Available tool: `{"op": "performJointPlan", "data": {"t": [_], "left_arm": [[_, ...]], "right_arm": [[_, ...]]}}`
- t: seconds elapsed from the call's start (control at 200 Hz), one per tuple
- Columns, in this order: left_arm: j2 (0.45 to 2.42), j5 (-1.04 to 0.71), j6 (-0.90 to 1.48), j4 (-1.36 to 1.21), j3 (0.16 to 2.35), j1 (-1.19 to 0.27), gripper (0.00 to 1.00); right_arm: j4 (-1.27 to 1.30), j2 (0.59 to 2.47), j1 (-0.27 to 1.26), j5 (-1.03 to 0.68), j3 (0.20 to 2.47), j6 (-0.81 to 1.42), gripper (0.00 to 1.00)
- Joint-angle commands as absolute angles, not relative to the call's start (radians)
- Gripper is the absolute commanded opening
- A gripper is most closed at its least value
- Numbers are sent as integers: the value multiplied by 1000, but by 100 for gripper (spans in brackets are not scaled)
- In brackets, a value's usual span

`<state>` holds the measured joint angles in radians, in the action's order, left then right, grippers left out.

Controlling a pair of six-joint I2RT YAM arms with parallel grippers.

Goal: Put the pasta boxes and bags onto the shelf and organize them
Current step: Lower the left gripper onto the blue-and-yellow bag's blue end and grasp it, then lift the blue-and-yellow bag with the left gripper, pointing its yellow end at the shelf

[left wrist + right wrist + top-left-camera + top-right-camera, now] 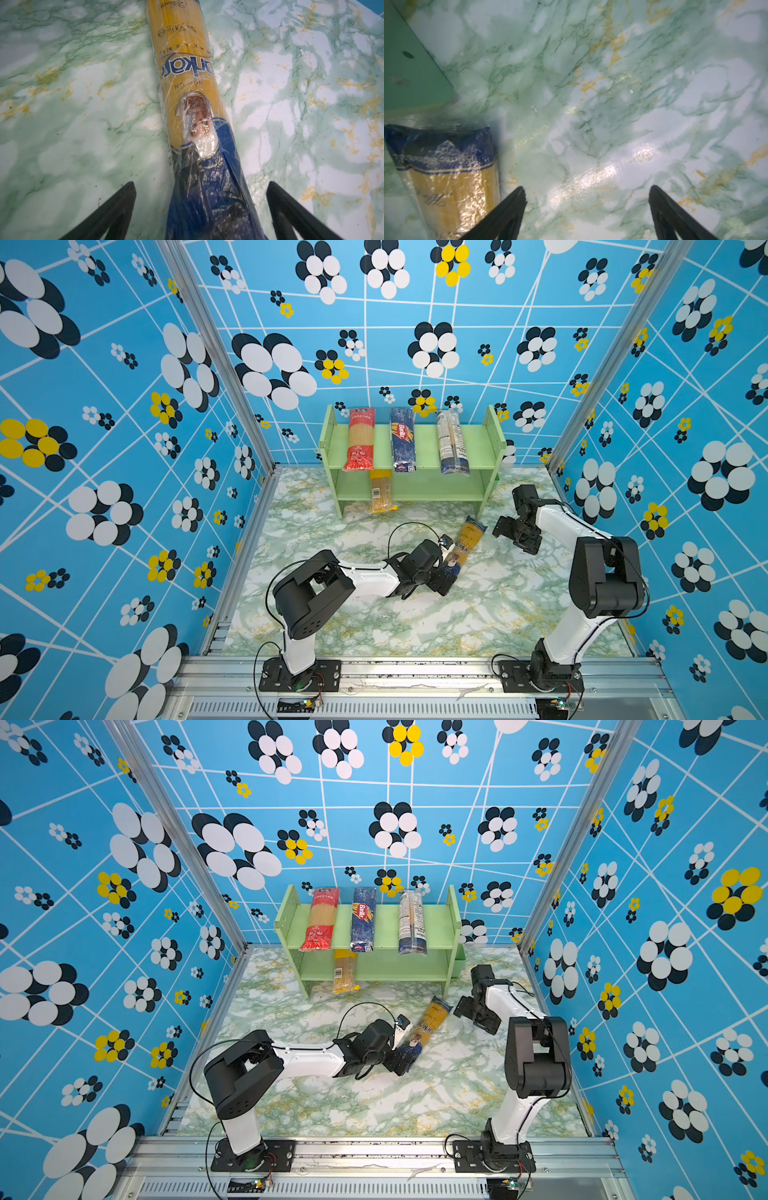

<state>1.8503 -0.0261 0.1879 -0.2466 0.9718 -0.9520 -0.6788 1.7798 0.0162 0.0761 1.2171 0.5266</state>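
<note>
Green-veined marble tabletop (478,614) lies under everything. Low over it the left gripper (200,184) is released, its jaws spread on either side of the dark end of the clear bag with blue end (465,545) without pinching it. That bag lies flat and slanted on the marble in front of the shelf (422,439), with its far end close to the shelf's right front leg. The right gripper (587,187) is also released and empty, over bare marble just beside that far end. A grip this near the tip looks risky: the long bag would likely sag or swing, and the slick film could slide out of the jaws. A swinging far end could strike the shelf's leg or the right gripper. On the shelf's top tier the red bag (359,439), the dark blue Barilla (402,439) and the blue with white label (452,443) all overhang the front edge, so a careless pass could drag one off. On the lower tier the yellow-topped clear bag (381,491) juts out forward and could be knocked.
</note>
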Motion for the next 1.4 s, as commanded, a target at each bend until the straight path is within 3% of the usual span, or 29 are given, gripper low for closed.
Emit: {"op": "performJointPlan", "data": {"t": [0.0,0.565,0.795,1.395], "left_arm": [[1882,1,202,-206,1001,-963,99],[1924,1,211,-226,1008,-963,100],[1924,7,203,-228,1017,-963,93],[1967,-1,198,-150,1085,-966,96]], "right_arm": [[-687,1773,8,89,1197,512,95],[-687,1763,7,87,1189,512,95],[-686,1766,7,89,1184,512,95],[-681,1772,8,87,1183,509,95]]}}
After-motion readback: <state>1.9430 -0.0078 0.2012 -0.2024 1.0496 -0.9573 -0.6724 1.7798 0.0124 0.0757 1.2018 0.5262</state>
